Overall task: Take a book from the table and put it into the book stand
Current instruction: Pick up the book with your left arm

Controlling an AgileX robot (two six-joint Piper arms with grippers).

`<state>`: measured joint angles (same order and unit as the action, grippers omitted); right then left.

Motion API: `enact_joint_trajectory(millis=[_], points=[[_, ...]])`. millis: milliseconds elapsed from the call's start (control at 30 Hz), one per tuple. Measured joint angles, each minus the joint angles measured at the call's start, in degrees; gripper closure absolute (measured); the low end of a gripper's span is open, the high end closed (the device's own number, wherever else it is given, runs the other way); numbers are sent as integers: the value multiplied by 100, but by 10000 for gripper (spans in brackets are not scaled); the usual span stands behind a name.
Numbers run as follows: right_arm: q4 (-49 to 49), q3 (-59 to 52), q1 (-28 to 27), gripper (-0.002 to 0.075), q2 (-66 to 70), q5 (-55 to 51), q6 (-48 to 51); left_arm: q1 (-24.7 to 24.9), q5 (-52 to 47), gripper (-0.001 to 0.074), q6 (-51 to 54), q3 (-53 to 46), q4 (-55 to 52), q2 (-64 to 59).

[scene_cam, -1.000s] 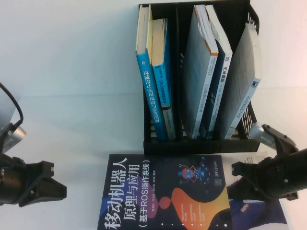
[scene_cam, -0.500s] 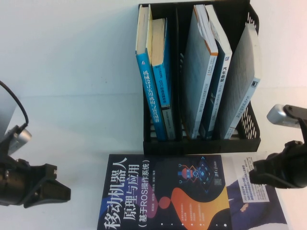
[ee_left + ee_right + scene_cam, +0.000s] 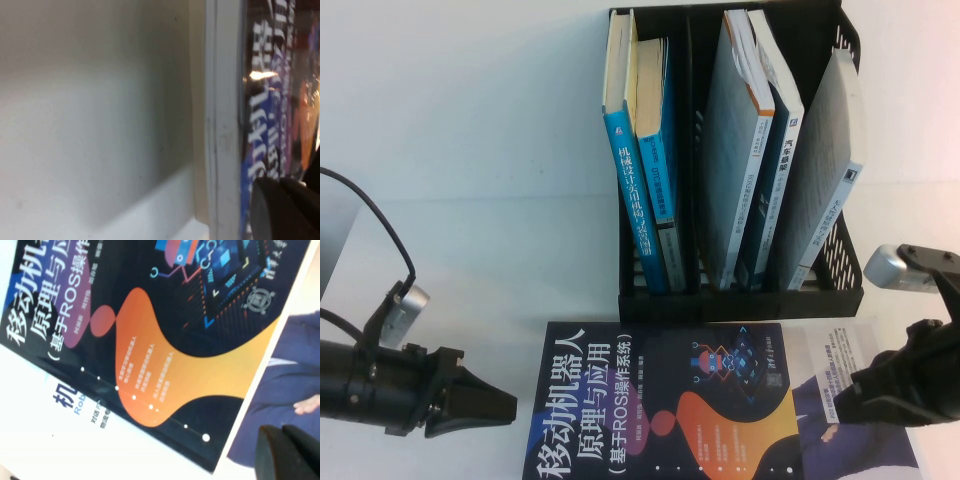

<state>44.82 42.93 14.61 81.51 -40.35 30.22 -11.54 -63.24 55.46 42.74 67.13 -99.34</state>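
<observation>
The book (image 3: pixel 660 400), dark with a white Chinese title and orange swirls, lies flat on the white table (image 3: pixel 470 150) in front of the black book stand (image 3: pixel 740 302). My left gripper (image 3: pixel 492 406) is shut and empty, low at the table, pointing at the book's left edge with a small gap. In the left wrist view its tips (image 3: pixel 280 184) sit beside the book's page edge (image 3: pixel 222 125). My right gripper (image 3: pixel 852 400) is shut and empty above the white-covered book, right of the dark book. The right wrist view shows its tips (image 3: pixel 283 430) and the dark cover (image 3: pixel 190 320).
A white-covered book with a suited man (image 3: pixel 825 345) lies under the dark book's right side, also seen in the right wrist view (image 3: pixel 295 365). The stand holds blue-spined books (image 3: pixel 650 200) on its left and several leaning books (image 3: pixel 770 170) on its right; only a narrow gap shows between them.
My left gripper has moved right along the table, close to the book's left edge. My right arm has shifted slightly right and risen over the white-covered book.
</observation>
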Motion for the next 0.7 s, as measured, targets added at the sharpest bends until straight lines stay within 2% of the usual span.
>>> enact_joint_trajectory(millis=[100, 167, 367, 433, 500, 700], points=[[0, 0, 0, 729, 0, -39, 52, 0, 268, 714, 18, 0, 74, -32], [0, 0, 0, 729, 0, -93, 110, 0, 500, 646, 4, 0, 150, -32], [0, 0, 0, 729, 0, -219, 194, 0, 594, 280, 23, 0, 531, -76], [0, 0, 0, 729, 0, -275, 193, 0, 553, 217, 177, 0, 616, -106], [0, 0, 0, 729, 0, -310, 208, 0, 467, 192, 365, 0, 696, -187], [0, 0, 0, 729, 0, -414, 207, 0, 84, 188, 862, 0, 1126, -511]])
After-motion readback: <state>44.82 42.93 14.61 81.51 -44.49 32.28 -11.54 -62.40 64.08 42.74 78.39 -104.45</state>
